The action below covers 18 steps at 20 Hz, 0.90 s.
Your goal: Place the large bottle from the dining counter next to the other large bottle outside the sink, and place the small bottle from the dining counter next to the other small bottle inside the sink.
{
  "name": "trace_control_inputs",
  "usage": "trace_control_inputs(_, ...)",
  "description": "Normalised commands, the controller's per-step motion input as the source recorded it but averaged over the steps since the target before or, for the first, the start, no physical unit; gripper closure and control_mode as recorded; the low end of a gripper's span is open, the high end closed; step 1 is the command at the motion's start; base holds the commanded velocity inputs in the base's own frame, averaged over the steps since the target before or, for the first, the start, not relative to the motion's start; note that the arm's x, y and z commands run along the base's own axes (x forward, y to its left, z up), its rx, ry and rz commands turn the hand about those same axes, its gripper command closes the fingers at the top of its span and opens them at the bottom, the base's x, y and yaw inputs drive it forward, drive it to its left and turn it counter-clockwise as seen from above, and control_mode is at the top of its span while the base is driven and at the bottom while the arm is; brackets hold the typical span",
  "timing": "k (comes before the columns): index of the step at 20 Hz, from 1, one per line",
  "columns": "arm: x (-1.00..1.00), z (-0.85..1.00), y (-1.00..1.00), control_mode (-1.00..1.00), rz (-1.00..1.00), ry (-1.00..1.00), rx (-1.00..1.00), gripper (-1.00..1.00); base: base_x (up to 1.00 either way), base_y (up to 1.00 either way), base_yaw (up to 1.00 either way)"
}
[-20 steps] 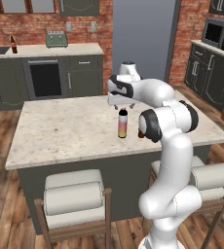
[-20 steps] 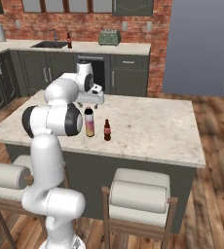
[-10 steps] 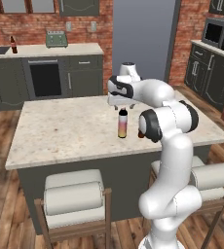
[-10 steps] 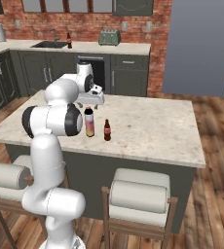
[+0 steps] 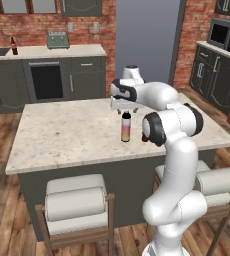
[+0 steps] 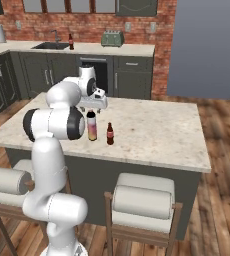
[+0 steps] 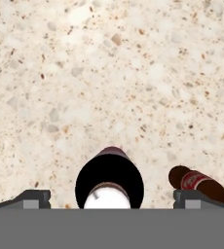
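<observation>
The large bottle (image 5: pixel 126 128) (image 6: pixel 92 126), black-capped and fading yellow to pink, stands upright on the dining counter (image 5: pixel 62 135) (image 6: pixel 152 130). My gripper (image 5: pixel 124 106) (image 6: pixel 95 106) hovers just above it, open. In the hand view its black cap (image 7: pixel 109 181) sits between the wide-apart fingertips (image 7: pixel 33 198), untouched. The small brown bottle (image 6: pixel 110 134) (image 7: pixel 199 183) stands just beside the large one; in the left base view my arm mostly hides it. Far back, the tall dark brown bottle (image 5: pixel 14 46) (image 6: pixel 71 41) stands by the sink (image 6: pixel 52 46). The sink's inside is hidden.
Two stools (image 5: pixel 77 202) (image 6: pixel 143 200) stand against the island's near side. A toaster (image 5: pixel 58 39) (image 6: pixel 112 38) sits on the back worktop, with an oven (image 5: pixel 46 80) below it. A microwave (image 5: pixel 226 35) sits at the right.
</observation>
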Motion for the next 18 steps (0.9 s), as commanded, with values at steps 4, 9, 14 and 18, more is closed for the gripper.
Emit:
trace_control_inputs(4,0.00,-0.09,0.00,-1.00,0.00,0.00,0.00,-1.00,0.00,0.00,0.00)
trace_control_inputs(9,0.00,-0.01,0.00,-1.00,0.00,0.00,0.00,-1.00,0.00,0.00,0.00)
trace_control_inputs(14,0.00,0.00,0.00,-1.00,0.00,0.00,0.00,-1.00,0.00,0.00,0.00)
trace_control_inputs(18,0.00,0.00,0.00,-1.00,0.00,0.00,0.00,-1.00,0.00,0.00,0.00)
